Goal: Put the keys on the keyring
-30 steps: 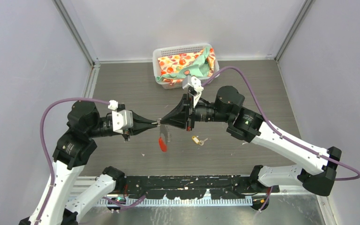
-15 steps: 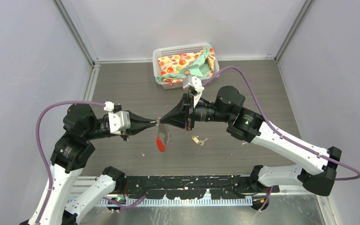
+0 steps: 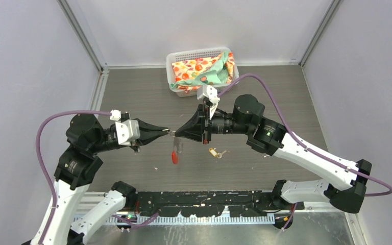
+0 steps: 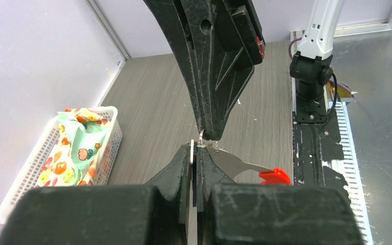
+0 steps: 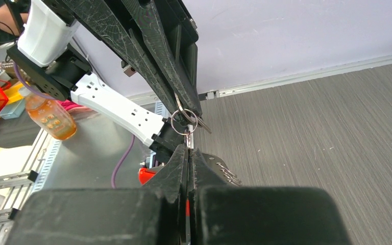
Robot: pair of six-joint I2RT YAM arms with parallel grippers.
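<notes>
1. Left gripper [image 3: 167,132] — black tapered plastic fingers, pressed together on a thin silver edge of the keyring [image 3: 175,148]. Its arm has drawn slightly leftward since the earlier frame.
2. Keyring — held in the air between the two fingertips. A round wire split ring [image 5: 184,121] sits at the top, with a flat silver piece and a glossy red oblong tag [image 3: 174,157] hanging below. The separate silver pieces cannot be told apart.
3. Right gripper [image 3: 178,133] — black wedge-shaped fingers closed with no gap, pinching the bottom of the split ring, tip to tip with the left.
4. Basket [image 3: 194,53] — white perforated plastic at the far wall, holding crumpled floral cloth [image 3: 199,69].
5. Silver key [image 3: 214,152] — small, with a yellow tag, lying flat on the grey wood-grain table [image 3: 132,97], near the hanging tag on its right, unmoved.
</notes>
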